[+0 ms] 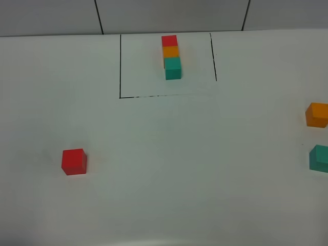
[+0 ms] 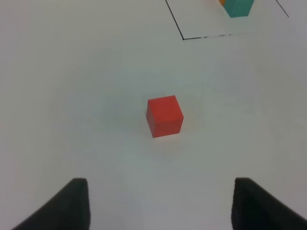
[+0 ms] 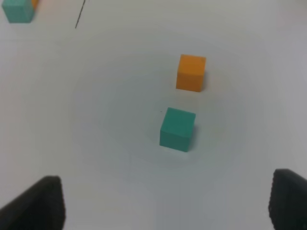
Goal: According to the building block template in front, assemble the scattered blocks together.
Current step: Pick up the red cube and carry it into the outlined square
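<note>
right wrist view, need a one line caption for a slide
Open, empty right tool facing the loose teal cube and orange cube, which sit apart on the white table.

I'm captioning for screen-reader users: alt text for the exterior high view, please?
Three touching cubes, red, orange, teal, form a template row inside a black outline at the far middle of a white table. A loose red cube lies at the near left; a loose orange cube and a loose teal cube sit apart at the right edge, cropped.
</note>
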Motion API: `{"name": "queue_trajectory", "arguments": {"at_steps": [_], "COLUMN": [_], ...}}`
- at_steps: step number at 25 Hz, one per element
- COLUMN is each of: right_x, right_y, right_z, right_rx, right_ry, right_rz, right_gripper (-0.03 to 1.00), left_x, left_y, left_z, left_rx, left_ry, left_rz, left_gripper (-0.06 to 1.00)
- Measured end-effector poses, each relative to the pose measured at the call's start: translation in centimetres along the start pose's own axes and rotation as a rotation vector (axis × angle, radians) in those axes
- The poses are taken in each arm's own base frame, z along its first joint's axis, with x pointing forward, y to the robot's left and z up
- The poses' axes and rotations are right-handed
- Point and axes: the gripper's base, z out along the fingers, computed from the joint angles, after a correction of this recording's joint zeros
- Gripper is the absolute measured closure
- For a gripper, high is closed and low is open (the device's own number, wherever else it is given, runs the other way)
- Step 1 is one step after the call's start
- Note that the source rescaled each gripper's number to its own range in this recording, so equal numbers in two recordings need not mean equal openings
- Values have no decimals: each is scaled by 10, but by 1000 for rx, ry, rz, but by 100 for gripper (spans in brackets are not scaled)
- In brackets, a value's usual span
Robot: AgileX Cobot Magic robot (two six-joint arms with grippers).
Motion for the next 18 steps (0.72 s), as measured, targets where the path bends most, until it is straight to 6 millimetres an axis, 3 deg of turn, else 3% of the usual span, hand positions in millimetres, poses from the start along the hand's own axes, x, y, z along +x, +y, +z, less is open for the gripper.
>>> {"name": "queue_trajectory", "arguments": {"at_steps": [18], "right_x": [0], "right_y": [0], "right_z": [0], "right_rx": [0], "right_ry": [0], "right_rz": [0], "right_gripper": [24], "left_x": [0], "left_y": [0], "left_z": [0], "left_rx": [0], "left_ry": [0], "left_rz": [0], "left_gripper": [57]}}
